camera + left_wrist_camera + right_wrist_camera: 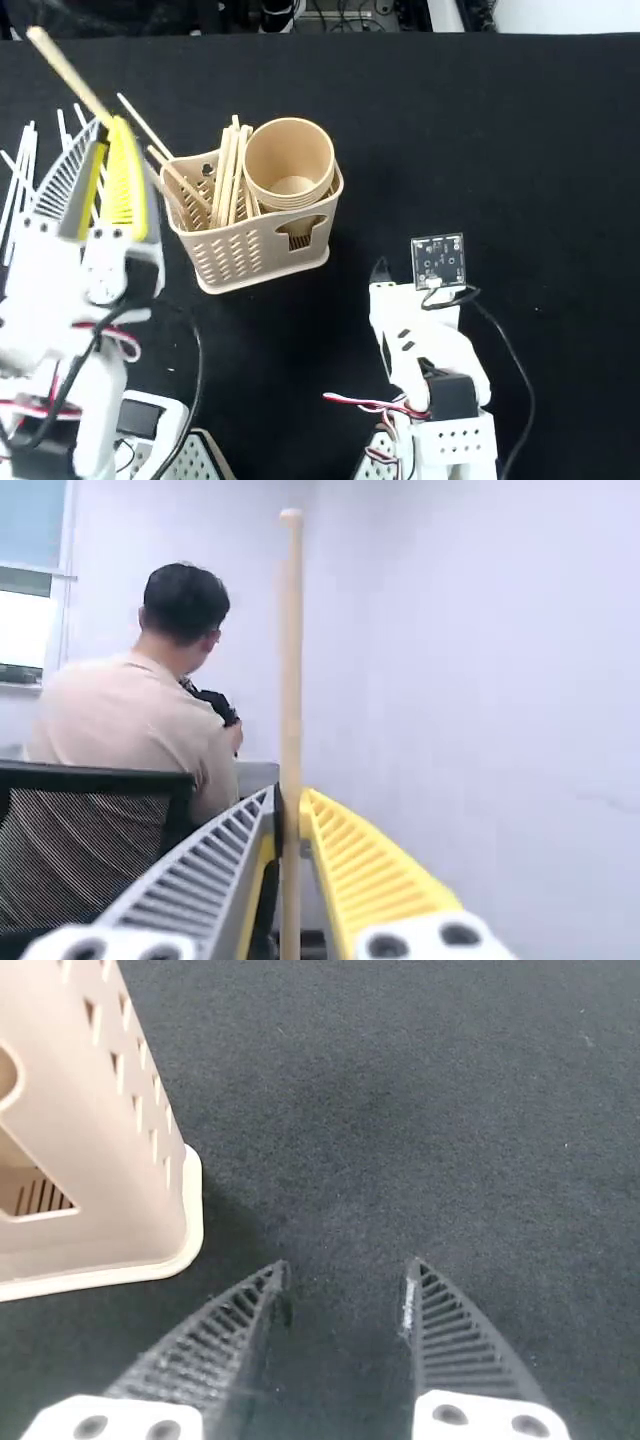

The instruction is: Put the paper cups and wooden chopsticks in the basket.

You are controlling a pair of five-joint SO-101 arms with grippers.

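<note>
— Fingers [360, 860] of the left gripper [288, 798] are clamped on one wooden chopstick [290, 660]; grey on one side, yellow on the other, the stick pinched between them.
— Where is that arm?
— Along the left edge of the tabletop [500, 150]; the stick juts past the tips toward the far left corner, lifted off the cloth.
— And the right gripper [345, 1280]?
— Spread open, gripping nothing; it hangs low over black cloth near the middle of the near edge, close to a corner of the basket [260, 245] but not touching it.
— What's in the basket?
— It sits between the centre and the left edge; paper cups [288, 165] are stacked upright in the side nearer the centre; a bundle of chopsticks [228, 180] leans in the other side.
— Any left out?
— A few pale sticks [18, 175] lie at the left edge, partly under the arm; I cannot tell how many.
</note>
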